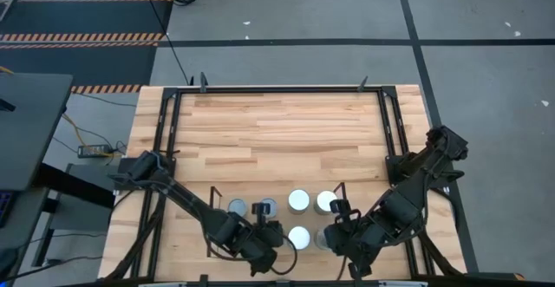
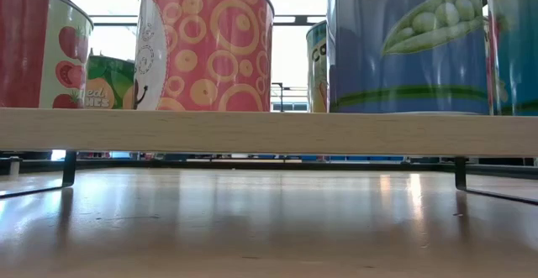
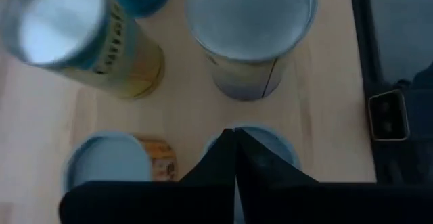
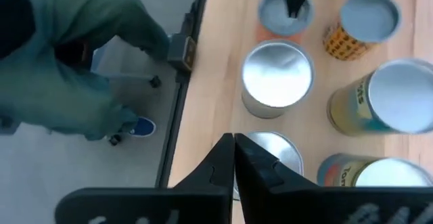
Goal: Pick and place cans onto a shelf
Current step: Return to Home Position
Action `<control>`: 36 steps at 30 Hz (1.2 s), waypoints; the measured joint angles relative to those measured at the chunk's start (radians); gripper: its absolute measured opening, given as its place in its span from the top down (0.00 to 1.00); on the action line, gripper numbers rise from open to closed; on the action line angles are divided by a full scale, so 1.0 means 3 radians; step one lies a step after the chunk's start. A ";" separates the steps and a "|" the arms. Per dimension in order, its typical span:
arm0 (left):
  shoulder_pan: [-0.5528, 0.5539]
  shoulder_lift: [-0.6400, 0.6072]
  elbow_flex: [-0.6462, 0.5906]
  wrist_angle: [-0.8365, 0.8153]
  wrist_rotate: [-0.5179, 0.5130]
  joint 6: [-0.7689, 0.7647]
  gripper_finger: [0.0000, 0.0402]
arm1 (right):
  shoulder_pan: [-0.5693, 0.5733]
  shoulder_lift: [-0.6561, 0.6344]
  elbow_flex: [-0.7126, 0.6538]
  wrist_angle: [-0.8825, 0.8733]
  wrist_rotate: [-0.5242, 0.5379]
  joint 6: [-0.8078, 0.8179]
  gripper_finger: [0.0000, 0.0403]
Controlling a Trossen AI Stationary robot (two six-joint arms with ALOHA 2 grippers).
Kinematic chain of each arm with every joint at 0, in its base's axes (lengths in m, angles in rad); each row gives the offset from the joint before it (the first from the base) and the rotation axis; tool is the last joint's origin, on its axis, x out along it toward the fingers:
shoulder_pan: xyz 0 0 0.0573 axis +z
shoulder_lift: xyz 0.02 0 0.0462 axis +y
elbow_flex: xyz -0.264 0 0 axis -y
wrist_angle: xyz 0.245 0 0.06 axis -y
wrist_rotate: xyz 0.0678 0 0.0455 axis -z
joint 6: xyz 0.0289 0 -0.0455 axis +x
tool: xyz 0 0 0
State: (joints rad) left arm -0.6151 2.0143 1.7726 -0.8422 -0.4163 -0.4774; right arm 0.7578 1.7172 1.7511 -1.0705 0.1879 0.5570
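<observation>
- The cans (image 1: 298,201) stand upright on the shelf (image 2: 269,133), low in the high view between the two arms; their round tops are silver-white or grey-blue; six tops show, and the arms cover the rest
- From table height their sides show printed labels: a pink-red can (image 2: 206,47) with yellow rings; a blue can (image 2: 403,43) with pea pods; a red can (image 2: 34,55) with tomatoes; all rest on the shelf's light wood base, raised on thin dark legs
- The left gripper (image 3: 235,136) hangs over the shelf's left part; its fingers are pressed together and hold nothing; a grey-blue top lies just under its tips
- The right gripper (image 4: 235,139) hangs over the right part, closed and empty, above a silver top
- The plank table (image 1: 286,131) is edged by a black frame (image 1: 277,88); a person (image 4: 74,68) in grey-green clothing is beside the table's edge
</observation>
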 joint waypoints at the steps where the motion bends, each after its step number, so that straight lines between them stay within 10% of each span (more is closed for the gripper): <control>1: 0.0001 -0.0047 -0.0001 -0.0010 -0.0007 0.0006 0.98 | 0.0001 -0.0019 0.0000 0.0012 0.0034 -0.0059 0.97; 10: 0.0052 -0.0688 -0.0131 0.0070 -0.0744 0.0455 0.99 | -0.0051 -0.0359 -0.0308 0.0571 0.0331 -0.0755 0.98; 25: 0.0884 -0.2239 -0.2507 0.2818 -0.0056 0.1196 0.99 | -0.1035 -0.2015 -0.2989 0.3399 0.0290 -0.1426 0.98; 36: 0.1331 -0.4092 -0.3684 0.2930 -0.0484 0.1598 0.99 | -0.1148 -0.3187 -0.3980 0.3939 0.0685 -0.1524 0.93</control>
State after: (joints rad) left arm -0.2158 0.7866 0.6674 0.0368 -0.5617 0.0019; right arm 0.4133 0.7610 0.5570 0.1112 0.3934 0.0997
